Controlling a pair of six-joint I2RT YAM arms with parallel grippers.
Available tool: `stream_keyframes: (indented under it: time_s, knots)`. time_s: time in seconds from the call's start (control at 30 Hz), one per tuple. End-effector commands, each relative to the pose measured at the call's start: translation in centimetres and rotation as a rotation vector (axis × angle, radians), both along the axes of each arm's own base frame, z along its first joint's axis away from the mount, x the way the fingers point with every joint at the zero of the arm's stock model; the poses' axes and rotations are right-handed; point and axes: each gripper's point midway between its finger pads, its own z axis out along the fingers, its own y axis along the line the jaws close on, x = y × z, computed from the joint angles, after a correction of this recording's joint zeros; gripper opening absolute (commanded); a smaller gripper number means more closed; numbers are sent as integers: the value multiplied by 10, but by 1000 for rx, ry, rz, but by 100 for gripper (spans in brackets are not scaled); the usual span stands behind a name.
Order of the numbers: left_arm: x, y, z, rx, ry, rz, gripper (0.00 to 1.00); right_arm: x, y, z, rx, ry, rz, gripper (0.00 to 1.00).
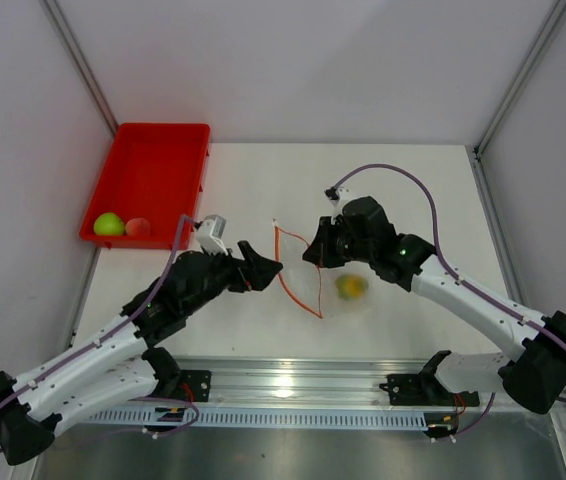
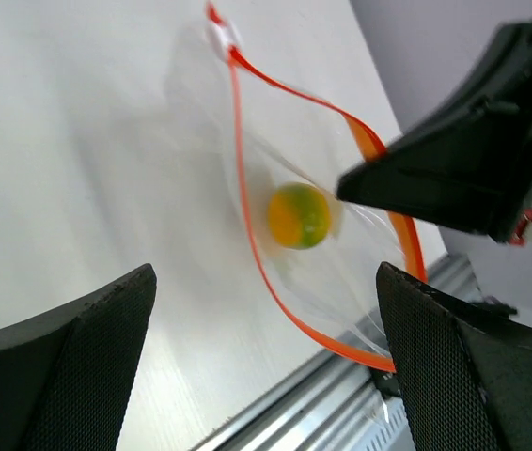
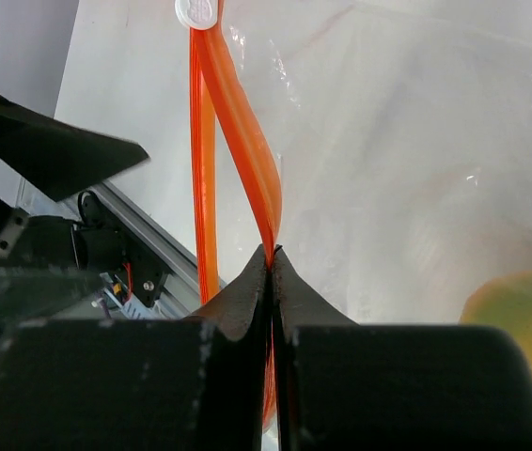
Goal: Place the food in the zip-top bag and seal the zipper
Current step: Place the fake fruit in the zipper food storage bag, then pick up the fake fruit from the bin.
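The clear zip-top bag (image 1: 328,285) lies mid-table with its orange-red zipper (image 1: 298,285) gaping open toward the left. The yellow-orange fruit (image 1: 351,287) sits inside it, also seen in the left wrist view (image 2: 299,215) and at the right edge of the right wrist view (image 3: 524,324). My right gripper (image 1: 313,253) is shut on the upper zipper strip (image 3: 247,141) and lifts it. My left gripper (image 1: 271,270) is open and empty just left of the mouth. The green fruit (image 1: 109,224) and the pinkish-orange fruit (image 1: 138,227) lie in the red tray.
The red tray (image 1: 153,170) stands at the far left back by the wall. A metal rail (image 1: 293,385) runs along the table's near edge. Frame posts rise at both back corners.
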Motion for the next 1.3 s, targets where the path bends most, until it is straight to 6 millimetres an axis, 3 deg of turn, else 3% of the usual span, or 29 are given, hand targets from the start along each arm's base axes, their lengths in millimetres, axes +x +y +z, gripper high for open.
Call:
stream_keyframes:
  time_s: [0.0, 0.2, 0.4, 0.7, 0.73, 0.77, 0.8, 0.87, 0.9, 1.03, 1.07, 1.27]
  knots:
    - [22, 45, 5, 160, -10, 239, 100, 1, -7, 8, -5, -50, -1, 0]
    - [51, 92, 18, 227, 34, 470, 99, 3, -15, 3, -56, -77, -3, 0]
    - [85, 133, 14, 212, 111, 617, 100, 4, -19, 3, -82, -97, -2, 0]
    - [122, 203, 2, 137, 209, 1018, 100, 2, -12, -5, -85, -78, 38, 0]
    - [123, 214, 9, 135, 233, 1067, 99, 2, -11, -7, -85, -74, 47, 0]
    - [129, 218, -4, 149, 289, 1103, 100, 1, -11, -7, -86, -73, 51, 0]
    - [134, 228, 3, 139, 301, 1150, 100, 1, -10, -8, -90, -67, 54, 0]
    - [139, 237, -13, 202, 410, 1202, 100, 2, -10, -10, -93, -66, 58, 0]
    - [146, 246, -3, 196, 416, 1237, 100, 2, -9, -10, -95, -67, 61, 0]
    - [157, 264, -12, 285, 508, 1328, 99, 3, -9, -12, -106, -70, 64, 0]
    - [163, 266, -3, 274, 503, 1349, 99, 4, -9, -13, -109, -72, 65, 0]
    - [179, 294, -22, 287, 602, 1507, 100, 6, -10, -18, -130, -76, 65, 0]
